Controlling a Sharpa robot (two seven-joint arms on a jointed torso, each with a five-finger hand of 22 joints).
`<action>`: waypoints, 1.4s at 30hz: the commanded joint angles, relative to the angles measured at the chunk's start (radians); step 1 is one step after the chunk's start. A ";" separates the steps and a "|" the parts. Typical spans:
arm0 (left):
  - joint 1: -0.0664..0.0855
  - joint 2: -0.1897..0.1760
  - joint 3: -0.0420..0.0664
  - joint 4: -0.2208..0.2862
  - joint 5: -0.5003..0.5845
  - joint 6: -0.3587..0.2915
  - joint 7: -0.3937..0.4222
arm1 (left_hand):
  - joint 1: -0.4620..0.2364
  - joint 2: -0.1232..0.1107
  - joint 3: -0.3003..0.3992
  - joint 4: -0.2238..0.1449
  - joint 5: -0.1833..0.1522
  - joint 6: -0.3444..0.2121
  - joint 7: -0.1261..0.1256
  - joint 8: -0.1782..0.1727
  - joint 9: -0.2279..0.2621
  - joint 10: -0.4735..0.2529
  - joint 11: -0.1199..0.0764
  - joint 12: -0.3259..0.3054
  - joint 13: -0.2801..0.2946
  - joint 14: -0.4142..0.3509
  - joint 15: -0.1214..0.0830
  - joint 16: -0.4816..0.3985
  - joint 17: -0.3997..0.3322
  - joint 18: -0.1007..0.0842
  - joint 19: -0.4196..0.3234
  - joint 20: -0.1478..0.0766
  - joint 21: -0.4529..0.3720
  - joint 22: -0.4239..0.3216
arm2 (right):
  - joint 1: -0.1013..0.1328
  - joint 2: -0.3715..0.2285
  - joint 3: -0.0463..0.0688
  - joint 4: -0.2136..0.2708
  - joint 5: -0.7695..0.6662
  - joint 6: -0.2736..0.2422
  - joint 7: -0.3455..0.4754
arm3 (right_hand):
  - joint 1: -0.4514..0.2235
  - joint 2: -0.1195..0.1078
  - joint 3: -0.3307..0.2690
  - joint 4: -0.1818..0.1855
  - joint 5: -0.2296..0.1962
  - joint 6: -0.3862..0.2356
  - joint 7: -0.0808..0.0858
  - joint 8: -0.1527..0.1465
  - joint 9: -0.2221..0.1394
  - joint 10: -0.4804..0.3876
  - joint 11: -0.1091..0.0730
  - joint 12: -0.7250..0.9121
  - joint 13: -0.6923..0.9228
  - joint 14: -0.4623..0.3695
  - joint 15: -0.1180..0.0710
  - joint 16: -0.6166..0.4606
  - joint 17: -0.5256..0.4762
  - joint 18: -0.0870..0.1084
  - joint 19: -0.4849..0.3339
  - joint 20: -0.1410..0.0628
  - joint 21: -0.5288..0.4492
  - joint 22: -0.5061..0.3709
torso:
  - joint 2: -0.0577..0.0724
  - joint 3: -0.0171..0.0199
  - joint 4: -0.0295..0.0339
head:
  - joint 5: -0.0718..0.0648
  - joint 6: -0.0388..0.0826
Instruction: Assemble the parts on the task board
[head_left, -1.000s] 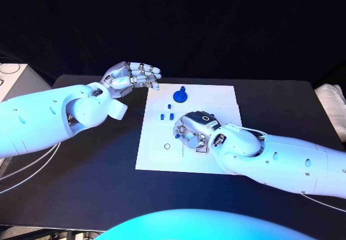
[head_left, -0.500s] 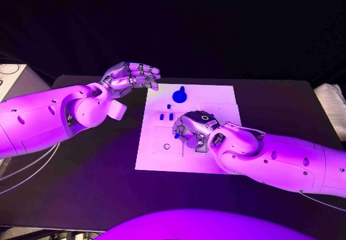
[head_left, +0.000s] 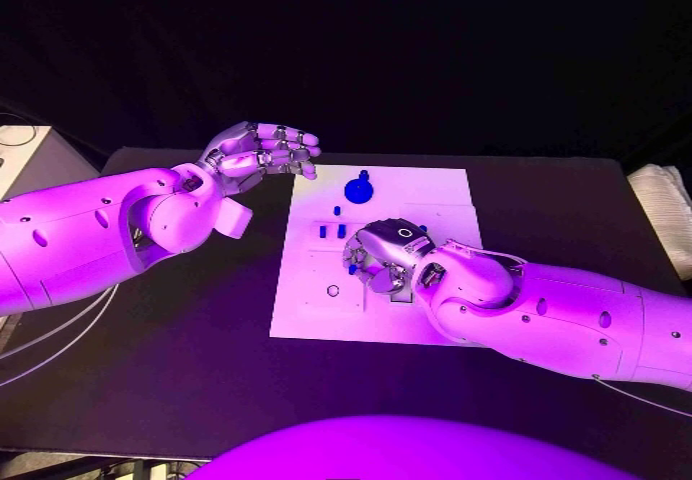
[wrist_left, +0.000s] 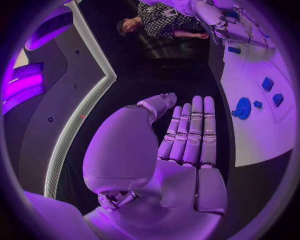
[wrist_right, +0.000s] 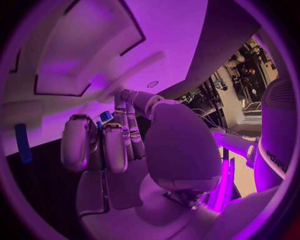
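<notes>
The white task board (head_left: 433, 205) lies mid-table. A round blue part with a knob (head_left: 359, 189) sits near its far edge, also seen as the blue round part (wrist_left: 242, 107). Small blue parts (head_left: 333, 232) lie beside a smaller one (head_left: 338, 211). My right hand (head_left: 381, 259) is palm-down on the board's middle, fingers curled in. A small blue part (wrist_right: 104, 118) shows pinched between its fingertips. My left hand (head_left: 261, 150) hovers off the board's far left corner with its fingers mostly straight and nothing in them.
A small ring mark (head_left: 333, 291) sits on the board's near left. A white box (head_left: 26, 160) stands at the table's left edge and a pale folded thing (head_left: 668, 210) at its right edge. The board's near strip (head_left: 346, 325) is bare.
My right hand has sunk slightly. The left hand has stayed put.
</notes>
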 joint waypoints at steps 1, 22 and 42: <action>0.000 0.000 0.001 0.003 0.001 0.016 0.003 | 0.003 0.001 0.001 -0.008 0.003 -0.006 0.013 -0.006 -0.001 -0.009 0.001 -0.005 0.001 -0.005 0.004 -0.004 0.002 0.003 -0.009 -0.002 0.004 0.001 | -0.005 -0.001 -0.005 -0.002 -0.019 0.054 -0.004 | -0.004 0.005 0.001 -0.004 -0.004 0.007 0.001 0.002 0.001 0.005 -0.001 -0.001 0.000 0.045 -0.005 -0.007 -0.002 0.004 0.013 -0.007 -0.007 0.097 | -0.001 -0.0005 -0.0003 | 0.002 -0.003; 0.000 -0.001 0.001 0.000 0.001 0.019 -0.003 | 0.003 0.002 0.001 -0.009 0.003 -0.008 0.014 -0.007 -0.002 -0.015 0.002 -0.007 0.001 -0.005 0.004 -0.005 0.002 0.003 -0.010 -0.001 0.004 0.002 | -0.005 -0.034 -0.006 0.018 -0.012 -0.092 0.006 | -0.045 -0.054 -0.012 -0.021 -0.068 -0.143 0.030 -0.108 -0.036 -0.215 0.057 -0.075 -0.068 0.005 0.042 -0.075 -0.121 0.043 -0.063 0.035 -0.238 -0.011 | 0.000 0.0009 0.0003 | -0.001 0.008; 0.000 -0.003 0.001 -0.002 0.002 0.019 -0.003 | 0.003 0.004 0.001 -0.015 0.002 -0.015 0.017 -0.011 -0.003 -0.035 0.006 -0.009 0.001 -0.007 0.007 -0.011 0.005 0.003 -0.012 -0.001 0.006 0.006 | 0.053 -0.235 0.014 0.140 0.054 -0.161 0.020 | -0.051 -0.057 -0.064 -0.003 -0.052 -0.130 0.037 -0.116 -0.040 -0.209 0.051 -0.014 -0.079 0.018 0.038 -0.061 -0.107 0.036 -0.037 0.034 -0.201 0.003 | -0.003 0.0000 -0.0042 | -0.021 0.037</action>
